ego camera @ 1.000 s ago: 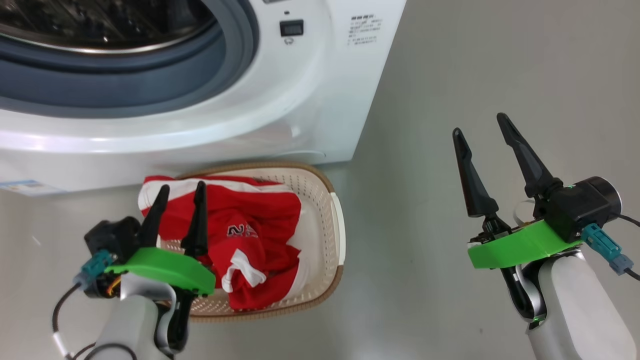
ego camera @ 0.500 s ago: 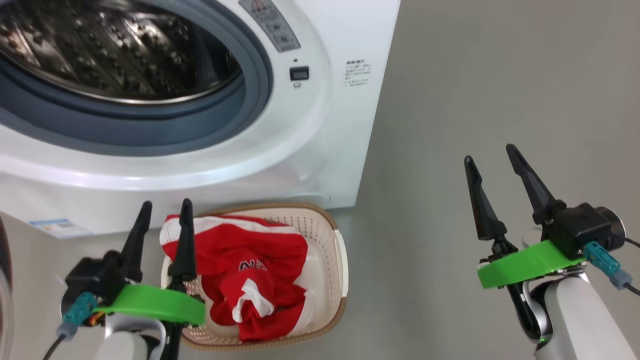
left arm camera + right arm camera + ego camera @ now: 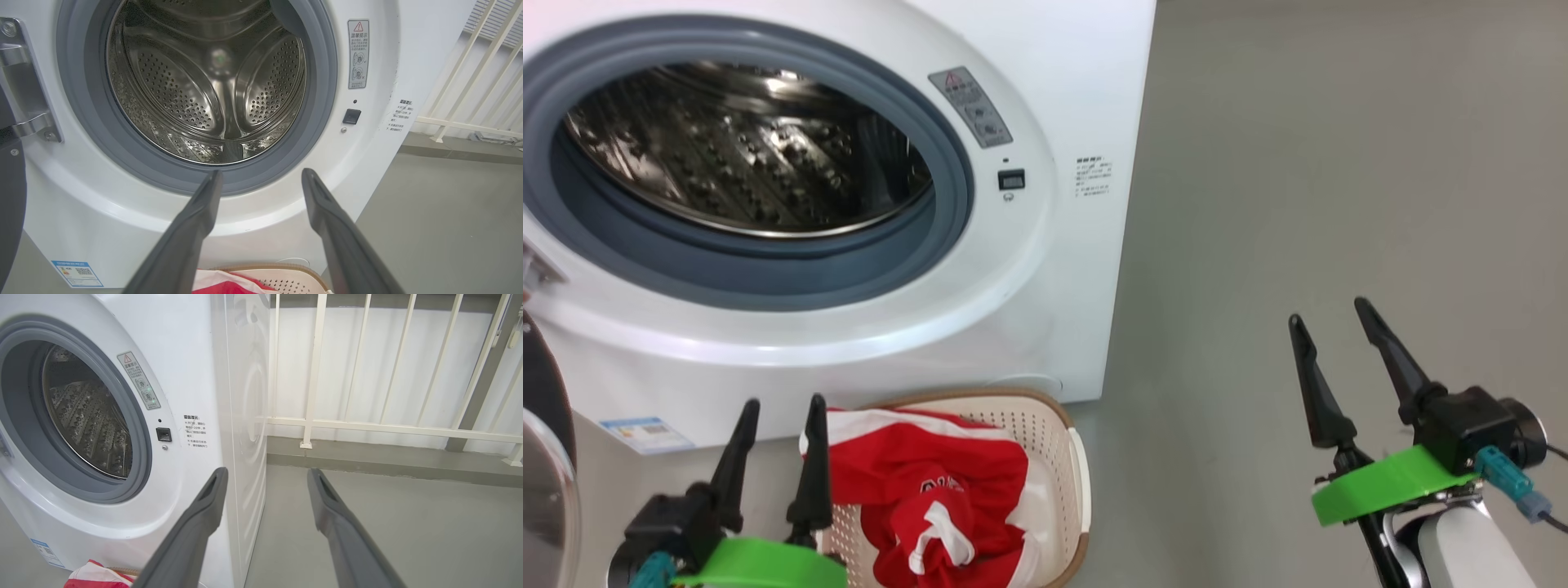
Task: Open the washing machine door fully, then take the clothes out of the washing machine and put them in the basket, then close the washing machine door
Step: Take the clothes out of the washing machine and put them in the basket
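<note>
Red clothes [image 3: 907, 482] lay in the cream basket [image 3: 1045, 433] near the washing machine [image 3: 1045, 286]; left gripper [image 3: 784, 400] and right gripper [image 3: 1328, 310] kept jaws apart; camera had tilted upward.

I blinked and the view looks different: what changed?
Mostly the camera tilted up, showing more of the washing machine. The left claw drew slightly left, to the basket's edge. The right claw rose a little. Both stay open and empty; the clothes stay in the basket.

Bright even light; glare on washing machine [image 3: 1013, 286].
</note>
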Robot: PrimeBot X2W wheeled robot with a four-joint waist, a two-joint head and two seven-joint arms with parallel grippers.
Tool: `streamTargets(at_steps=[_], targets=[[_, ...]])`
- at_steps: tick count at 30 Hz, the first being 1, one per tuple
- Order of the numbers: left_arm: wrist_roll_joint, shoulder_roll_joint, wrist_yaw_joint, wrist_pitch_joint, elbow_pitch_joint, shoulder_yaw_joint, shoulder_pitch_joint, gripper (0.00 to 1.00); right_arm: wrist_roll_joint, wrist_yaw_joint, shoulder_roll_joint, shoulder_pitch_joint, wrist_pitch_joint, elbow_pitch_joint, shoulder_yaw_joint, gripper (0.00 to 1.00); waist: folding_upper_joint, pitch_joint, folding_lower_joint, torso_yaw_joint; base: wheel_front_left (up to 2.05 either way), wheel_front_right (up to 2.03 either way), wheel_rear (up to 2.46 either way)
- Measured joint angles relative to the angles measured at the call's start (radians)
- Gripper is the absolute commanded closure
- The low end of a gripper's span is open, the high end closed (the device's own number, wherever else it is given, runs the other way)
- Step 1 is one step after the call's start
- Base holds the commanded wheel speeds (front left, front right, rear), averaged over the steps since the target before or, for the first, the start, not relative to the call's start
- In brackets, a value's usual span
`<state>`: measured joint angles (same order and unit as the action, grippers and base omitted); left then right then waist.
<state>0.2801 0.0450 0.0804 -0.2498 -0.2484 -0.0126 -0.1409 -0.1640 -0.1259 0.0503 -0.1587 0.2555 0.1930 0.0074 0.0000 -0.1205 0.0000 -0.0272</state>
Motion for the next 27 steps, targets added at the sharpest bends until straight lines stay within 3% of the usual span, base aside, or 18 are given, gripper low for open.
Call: streamTargets(at_steps=[7,12,27], targets=[[0.000,0.015,-0.003,0.001,0.012,-0.015,0.091,0.00,0.012,0.000,-0.002,0.062,0.000,0.000,0.001,0.00,0.0000,0.079,0.0000,-0.009,0.00,0.00,0.00],[0.000,0.021,-0.032,0.012,0.038,-0.028,0.126,0.00,0.015,0.000,-0.002,0.075,0.000,-0.002,0.002,0.00,0.0000,0.114,0.0000,-0.019,0.00,0.00,0.00],[0.003,0.026,-0.055,0.029,0.096,-0.028,0.144,0.00,0.016,0.000,-0.003,0.078,0.000,-0.010,0.002,0.00,0.0000,0.112,0.0000,-0.030,0.00,0.00,0.00]])
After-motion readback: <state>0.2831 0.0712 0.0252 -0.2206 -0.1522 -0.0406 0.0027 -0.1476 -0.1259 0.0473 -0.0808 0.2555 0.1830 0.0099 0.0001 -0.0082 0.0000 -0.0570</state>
